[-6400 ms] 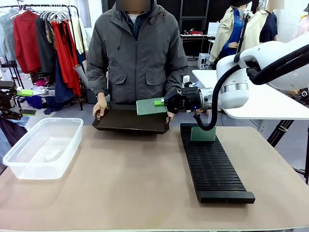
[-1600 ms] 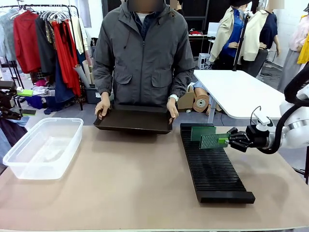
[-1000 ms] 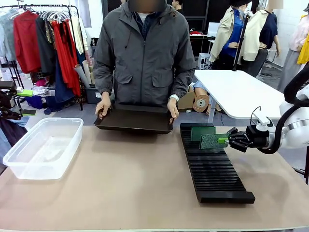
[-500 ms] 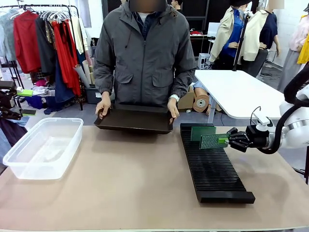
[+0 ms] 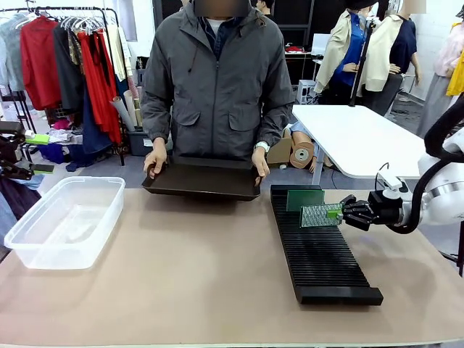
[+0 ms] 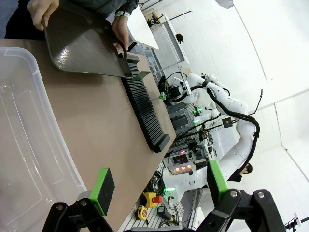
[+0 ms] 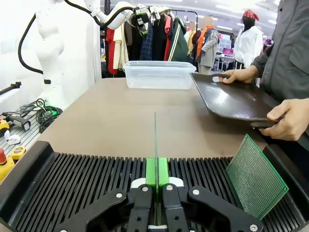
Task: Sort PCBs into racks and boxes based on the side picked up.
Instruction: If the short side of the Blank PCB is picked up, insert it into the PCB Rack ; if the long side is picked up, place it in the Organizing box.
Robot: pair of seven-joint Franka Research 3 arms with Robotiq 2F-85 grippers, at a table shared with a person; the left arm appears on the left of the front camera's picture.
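Note:
My right gripper [image 5: 342, 214] is shut on a green PCB [image 5: 320, 215], holding it upright just above the far part of the long black rack [image 5: 319, 254]. In the right wrist view this PCB [image 7: 156, 140] shows edge-on between the shut fingers [image 7: 151, 174], over the rack's slots [image 7: 72, 179]. Another PCB [image 5: 305, 199] stands in the rack's far end, and it appears tilted to the right in the wrist view [image 7: 253, 176]. The clear box [image 5: 65, 221] sits at the table's left. My left gripper [image 6: 159, 182] is open above the box [image 6: 24, 145], with nothing between its fingers.
A person at the far side holds a smooth black tray [image 5: 201, 181] with both hands, tilted on the table edge just left of the rack. The brown table [image 5: 181, 275] lies between box and rack. A white table [image 5: 362, 141] stands behind on the right.
My right gripper has moved well down and across toward the rack with the PCB, still shut on it. The person and the tray have barely moved.

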